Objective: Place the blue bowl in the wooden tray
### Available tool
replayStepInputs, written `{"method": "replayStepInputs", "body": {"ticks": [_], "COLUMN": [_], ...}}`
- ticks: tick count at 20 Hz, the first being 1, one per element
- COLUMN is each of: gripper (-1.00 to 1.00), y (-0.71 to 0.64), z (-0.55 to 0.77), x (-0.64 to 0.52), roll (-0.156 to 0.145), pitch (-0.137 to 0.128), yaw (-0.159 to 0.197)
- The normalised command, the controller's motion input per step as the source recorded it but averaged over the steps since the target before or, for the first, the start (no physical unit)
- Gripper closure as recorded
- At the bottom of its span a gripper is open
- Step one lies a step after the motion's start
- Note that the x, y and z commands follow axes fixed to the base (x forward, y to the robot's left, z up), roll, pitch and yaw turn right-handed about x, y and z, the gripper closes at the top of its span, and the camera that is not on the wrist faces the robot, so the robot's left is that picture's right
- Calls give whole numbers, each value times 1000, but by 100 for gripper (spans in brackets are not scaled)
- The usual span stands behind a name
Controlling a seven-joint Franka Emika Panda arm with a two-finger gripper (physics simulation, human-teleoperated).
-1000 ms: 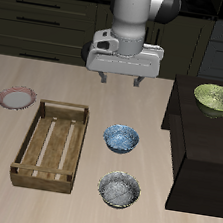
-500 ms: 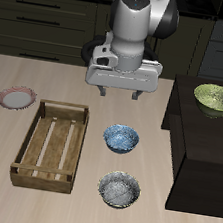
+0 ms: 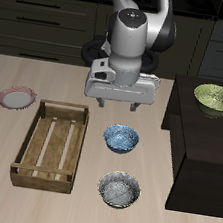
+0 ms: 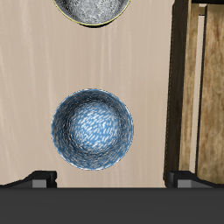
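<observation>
Dark cabinets run behind a pale wooden table (image 3: 86, 90), where the blue bowl (image 3: 121, 137) sits upright on the bare surface just beside the wooden tray (image 3: 53, 145), not in it, with a grey bowl (image 3: 119, 190) nearer the front edge. Above and slightly behind the blue bowl hangs the gripper (image 3: 120, 103), its fingers spread apart and holding nothing. Farther off, a green bowl (image 3: 217, 98) rests on a dark raised block (image 3: 204, 148), and a pink plate (image 3: 16, 98) lies beyond the tray's far corner.
</observation>
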Motion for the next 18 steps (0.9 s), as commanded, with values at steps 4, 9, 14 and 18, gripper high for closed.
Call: {"method": "replayStepInputs", "body": {"ticks": [4, 9, 14, 18], "gripper": [-100, -100, -100, -100], "y": [13, 40, 1, -12], "z": [-232, -240, -175, -183], "x": [39, 10, 9, 12], "roll": [6, 2, 0, -4], "pitch": [17, 19, 14, 13], "yaw": [-10, -4, -10, -3]}}
